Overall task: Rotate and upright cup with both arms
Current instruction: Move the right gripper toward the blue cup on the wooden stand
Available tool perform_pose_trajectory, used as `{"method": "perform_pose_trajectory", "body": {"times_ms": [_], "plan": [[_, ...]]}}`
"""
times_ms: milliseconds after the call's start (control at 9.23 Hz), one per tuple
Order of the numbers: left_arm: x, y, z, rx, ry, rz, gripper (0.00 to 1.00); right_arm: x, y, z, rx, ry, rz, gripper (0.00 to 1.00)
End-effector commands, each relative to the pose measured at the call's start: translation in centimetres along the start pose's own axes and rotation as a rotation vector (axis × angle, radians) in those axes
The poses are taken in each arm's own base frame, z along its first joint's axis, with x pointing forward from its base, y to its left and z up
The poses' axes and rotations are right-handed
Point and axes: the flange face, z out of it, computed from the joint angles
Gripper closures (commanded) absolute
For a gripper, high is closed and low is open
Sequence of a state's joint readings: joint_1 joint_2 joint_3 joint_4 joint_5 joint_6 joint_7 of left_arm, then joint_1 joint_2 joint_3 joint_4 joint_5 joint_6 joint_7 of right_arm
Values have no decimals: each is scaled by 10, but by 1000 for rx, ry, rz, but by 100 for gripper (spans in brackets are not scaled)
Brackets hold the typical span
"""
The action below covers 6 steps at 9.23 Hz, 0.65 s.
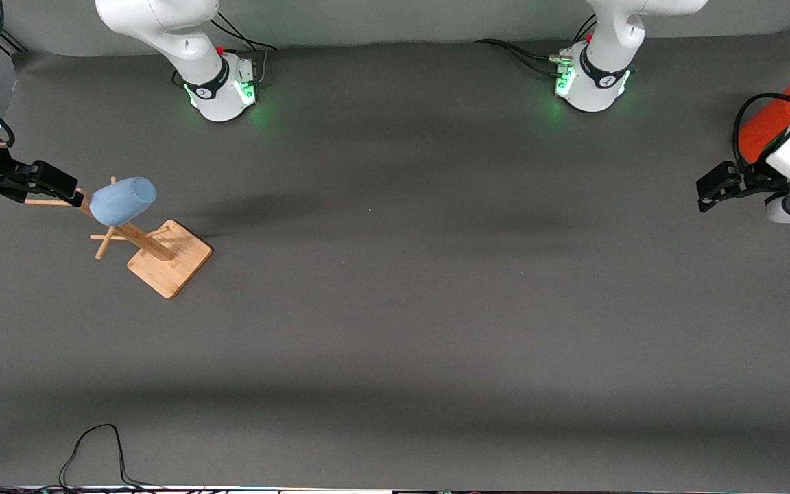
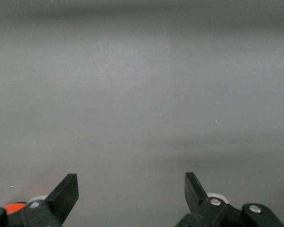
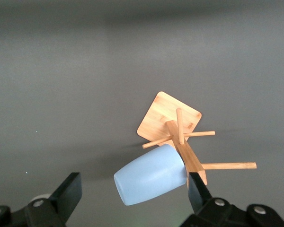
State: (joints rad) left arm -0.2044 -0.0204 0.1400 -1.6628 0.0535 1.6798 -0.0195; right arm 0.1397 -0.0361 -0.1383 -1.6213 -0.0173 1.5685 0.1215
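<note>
right gripper fingers spread wide, nothing pinched, hovering at the right arm's end of the table just beside the top of the wooden rack; cup hangs on one of the rack's pegs right next to the gripper tips, tilted, closed bottom pointing up and away from the post, not touching either finger as far as the front view shows; right wrist view puts the cup between the two black fingers but below them, one fingertip just beside the cup's mouth end where it meets the rack post, other finger apart from it; cup is pale blue, matte, smooth, tapered tumbler, no handle; rack is light wood, flat square base with rounded corners, square upright post, thin round pegs sticking out several ways; table covered in dark grey matte cloth; left gripper spread open too, empty, waiting over the left arm's end of the table, well apart from cup and rack; orange casing on the left arm, partly hidden; left wrist view shows only its two black fingers and bare grey cloth, plus an orange sliver at the edge; the rack's base shape and peg layout read clearest in the right wrist view, both green-lit bases only in the front view
</note>
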Motion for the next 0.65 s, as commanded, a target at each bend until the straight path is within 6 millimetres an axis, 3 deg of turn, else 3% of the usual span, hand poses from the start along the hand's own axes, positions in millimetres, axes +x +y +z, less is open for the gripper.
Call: {"method": "perform_pose_trajectory", "body": {"times_ms": [0,325,542], "plan": [[3,3,-7,9,-8,-13,0,1,-4,-8,-5,11,-26,0],[3,-4,-6,9,-11,-22,0,3,-9,-17,60,16,54,0],[2,-3,-5,9,-22,-23,0,-1,9,-4,150,-102,459,0]]}}
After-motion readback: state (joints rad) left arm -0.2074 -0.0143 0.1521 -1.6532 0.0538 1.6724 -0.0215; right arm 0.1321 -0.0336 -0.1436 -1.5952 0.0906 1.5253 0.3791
